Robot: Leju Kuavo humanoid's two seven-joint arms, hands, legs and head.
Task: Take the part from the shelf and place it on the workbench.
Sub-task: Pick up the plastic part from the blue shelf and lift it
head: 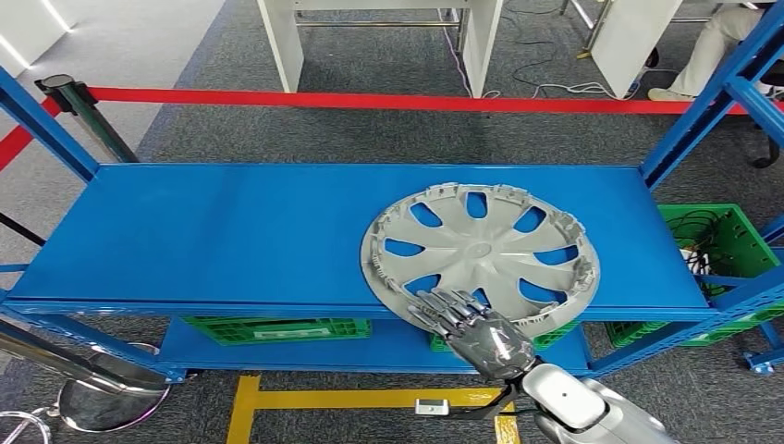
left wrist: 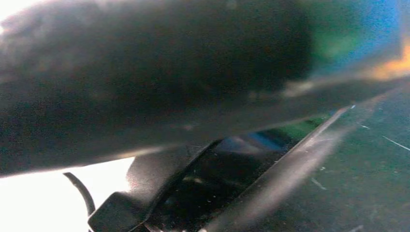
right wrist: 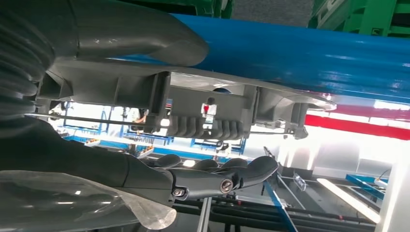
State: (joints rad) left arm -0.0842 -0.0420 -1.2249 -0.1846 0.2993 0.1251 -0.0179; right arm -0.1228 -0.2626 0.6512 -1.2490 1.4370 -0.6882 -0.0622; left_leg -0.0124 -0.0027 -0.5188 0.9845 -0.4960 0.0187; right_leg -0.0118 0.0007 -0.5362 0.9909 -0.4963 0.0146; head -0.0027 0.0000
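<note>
My right hand (head: 462, 319) lies fingers-apart over the hubcap (head: 481, 254) rim; I'd clamp firmly before lifting off the shelf (head: 203, 231).

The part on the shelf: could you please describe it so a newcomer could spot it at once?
Find the blue shelf. On its top board, toward the right, lies the silver hubcap, its near rim overhanging the front edge under the right hand. It is round, spoked, and alone on that board.
</note>
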